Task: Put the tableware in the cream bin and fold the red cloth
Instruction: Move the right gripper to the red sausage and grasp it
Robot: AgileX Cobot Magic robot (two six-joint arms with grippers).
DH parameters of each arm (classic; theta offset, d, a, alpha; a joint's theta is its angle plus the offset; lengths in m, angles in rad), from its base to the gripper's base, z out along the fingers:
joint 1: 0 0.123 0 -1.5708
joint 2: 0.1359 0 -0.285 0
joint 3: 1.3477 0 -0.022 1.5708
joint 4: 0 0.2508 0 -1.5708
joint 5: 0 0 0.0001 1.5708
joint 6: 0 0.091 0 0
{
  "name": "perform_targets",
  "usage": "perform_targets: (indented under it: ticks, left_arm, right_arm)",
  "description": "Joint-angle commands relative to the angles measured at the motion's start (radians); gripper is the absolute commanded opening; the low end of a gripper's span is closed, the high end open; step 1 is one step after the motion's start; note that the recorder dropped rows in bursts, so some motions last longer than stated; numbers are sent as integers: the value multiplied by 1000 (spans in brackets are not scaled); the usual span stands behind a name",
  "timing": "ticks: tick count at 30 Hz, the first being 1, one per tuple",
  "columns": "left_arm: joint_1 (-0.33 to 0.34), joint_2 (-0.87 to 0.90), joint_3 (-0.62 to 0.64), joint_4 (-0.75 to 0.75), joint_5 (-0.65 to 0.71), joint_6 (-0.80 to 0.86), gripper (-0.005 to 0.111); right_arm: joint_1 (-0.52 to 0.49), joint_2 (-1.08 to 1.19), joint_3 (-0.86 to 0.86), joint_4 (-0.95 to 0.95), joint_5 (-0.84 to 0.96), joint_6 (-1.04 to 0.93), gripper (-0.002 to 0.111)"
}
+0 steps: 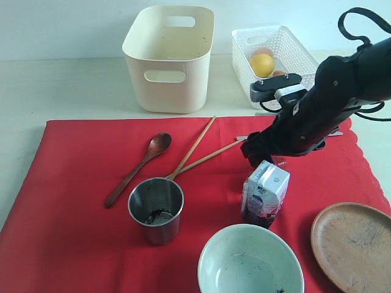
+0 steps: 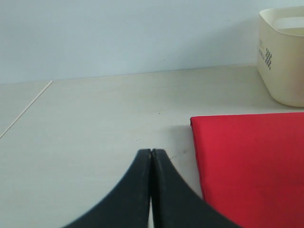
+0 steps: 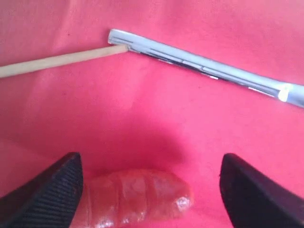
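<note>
The bowl (image 1: 250, 259) sits nearest, at six o'clock on the red cloth (image 1: 73, 201). The right gripper (image 3: 149, 161) hangs wide open — the knife (image 3: 199, 64) lies just beyond, a chopstick (image 3: 57, 61) tip touching it. Best, I judge, to straddle the knife's middle, clear of the chopstick — then carry it to the bin (image 1: 168, 58) at eleven o'clock.

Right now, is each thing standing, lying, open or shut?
steel cup: standing upright
milk carton: standing upright
bowl: right way up
plate: lying flat
spoon: lying flat
chopsticks: lying flat, splayed apart
knife: lying flat
red cloth: spread out, unfolded
cream bin: standing upright
white basket: holding fruit
left pincer: shut
right pincer: open
</note>
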Motion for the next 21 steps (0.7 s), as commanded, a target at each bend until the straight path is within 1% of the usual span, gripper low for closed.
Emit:
perform_targets:
  ticks: [1,6,8,9,10,11,12,14,17,19,20,21]
  left_arm:
    - [-6,-6,0,4,-6,-7,1]
    - [-6,-6,0,4,-6,-7,1]
    - [-6,-6,0,4,-6,-7,1]
    - [-6,-6,0,4,-6,-7,1]
    - [-6,-6,0,4,-6,-7,1]
    - [-6,-6,0,4,-6,-7,1]
    - [-6,-6,0,4,-6,-7,1]
    - [-6,-6,0,4,-6,-7,1]
    - [-6,-6,0,4,-6,-7,1]
    - [-6,-6,0,4,-6,-7,1]
    - [-6,-6,0,4,-6,-7,1]
    - [-6,-6,0,4,-6,-7,1]
  right_arm:
    - [3,38,3,-8,1,-37,73]
    - [3,74,3,-8,-6,-37,66]
    - [3,77,3,-8,-8,-37,60]
    - [3,77,3,-8,-8,-37,56]
    - [3,75,3,-8,-12,-37,47]
    - [3,73,3,-8,-12,-37,43]
    - [3,73,3,-8,-20,-37,35]
    - [3,54,3,-8,-37,-32,29]
    - [3,-6,3,-8,-60,-27,29]
    - [3,-79,3,-12,-68,103,31]
    - [3,-110,3,-20,-48,163,36]
    - [3,-140,3,-34,-18,190,44]
